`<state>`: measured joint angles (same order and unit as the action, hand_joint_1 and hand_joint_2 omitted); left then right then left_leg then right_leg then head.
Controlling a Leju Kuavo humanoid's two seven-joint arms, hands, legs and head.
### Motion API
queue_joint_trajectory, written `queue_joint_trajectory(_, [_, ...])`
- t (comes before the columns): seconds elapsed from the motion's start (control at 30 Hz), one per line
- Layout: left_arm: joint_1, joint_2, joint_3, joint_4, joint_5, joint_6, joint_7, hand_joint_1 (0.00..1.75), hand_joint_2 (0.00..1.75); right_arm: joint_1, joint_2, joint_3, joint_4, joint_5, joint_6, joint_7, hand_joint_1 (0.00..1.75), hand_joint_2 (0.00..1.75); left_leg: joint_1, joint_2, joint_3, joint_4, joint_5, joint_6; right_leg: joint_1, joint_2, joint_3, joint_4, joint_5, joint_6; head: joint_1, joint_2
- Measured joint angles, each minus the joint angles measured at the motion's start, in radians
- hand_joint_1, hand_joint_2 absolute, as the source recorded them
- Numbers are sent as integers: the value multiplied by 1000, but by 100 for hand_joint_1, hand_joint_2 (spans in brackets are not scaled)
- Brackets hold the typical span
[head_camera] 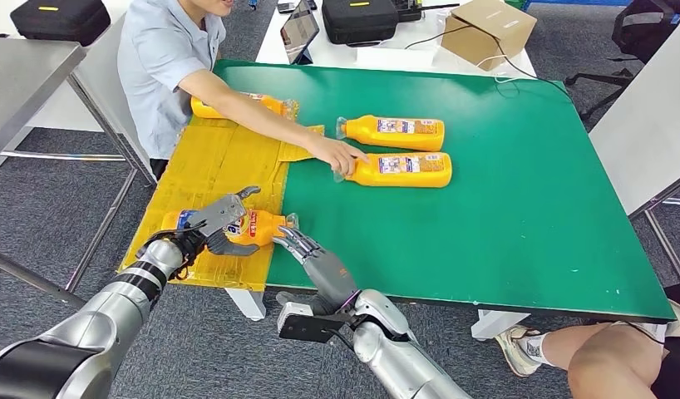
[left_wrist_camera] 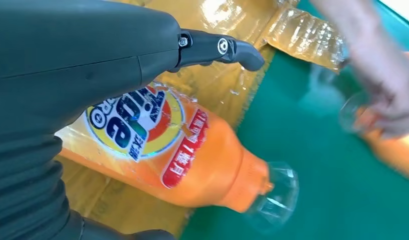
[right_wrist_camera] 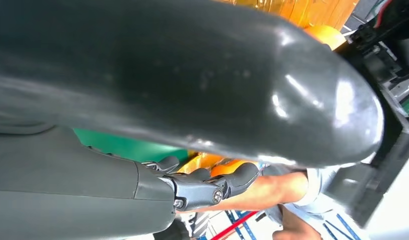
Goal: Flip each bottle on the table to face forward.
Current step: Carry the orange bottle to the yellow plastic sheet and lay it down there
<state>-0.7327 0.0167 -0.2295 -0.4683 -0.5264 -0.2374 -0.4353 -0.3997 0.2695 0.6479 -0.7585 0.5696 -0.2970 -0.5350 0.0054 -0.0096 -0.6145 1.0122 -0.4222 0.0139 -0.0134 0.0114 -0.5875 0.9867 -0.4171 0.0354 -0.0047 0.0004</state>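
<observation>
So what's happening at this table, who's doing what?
A humanoid robot is working on orange bottles lying on a green table. Its left hand is open over the nearest bottle on the yellow cardboard, colourful label up, while its right hand reaches toward the cap end. A person across the table touches one of two bottles on the green; another lies behind their arm.

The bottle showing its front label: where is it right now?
In the head view it lies on the yellow mat at the table's near left corner, the orange detergent bottle under the left robot hand, its clear cap beside the right robot hand.
</observation>
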Motion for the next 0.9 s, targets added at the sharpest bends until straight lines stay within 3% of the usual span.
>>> queue_joint_trajectory(0.37, [22, -1, 42, -52, 68, -27, -17, 0, 175, -12, 7, -2, 34, -10, -5, -10, 0, 0, 0, 0, -3, 0, 0, 0, 0, 0, -3, 0, 0, 0, 0, 0])
queue_joint_trajectory(0.53, [85, -9, 77, -193, 272, -18, -46, 0, 175, -11, 6, -9, 33, -1, -68, -26, 0, 0, 0, 1, -3, 0, 0, 0, 0, 0, -4, 0, 0, 0, 0, 0])
queue_joint_trajectory(0.67, [178, -39, 132, -411, 476, 76, -15, 0, 175, 18, -6, -19, -24, 67, -208, -20, 0, 175, 0, 0, -4, 0, 0, 0, 0, 0, -4, 0, 0, 0, 0, 0])
queue_joint_trajectory(0.73, [251, -63, 169, -550, 596, 139, 0, 0, 175, 59, -23, -31, -102, 162, -299, 32, 0, 175, 0, 1, -4, 0, -1, 0, -1, 0, -5, -1, 0, 0, 0, 0])
queue_joint_trajectory(0.8, [345, -90, 204, -708, 695, 213, -2, 0, 175, 117, -48, -57, -207, 321, -370, 135, 0, 175, -1, 2, -5, 0, -2, 0, -1, 1, -5, -1, -1, 0, 0, 0])
queue_joint_trajectory(0.9, [494, -124, 237, -923, 718, 291, -23, 0, 175, 195, -90, -116, -338, 526, -384, 311, 0, 175, -1, 1, -6, 0, -4, 1, -1, 1, -6, -2, -2, 1, 0, 0])
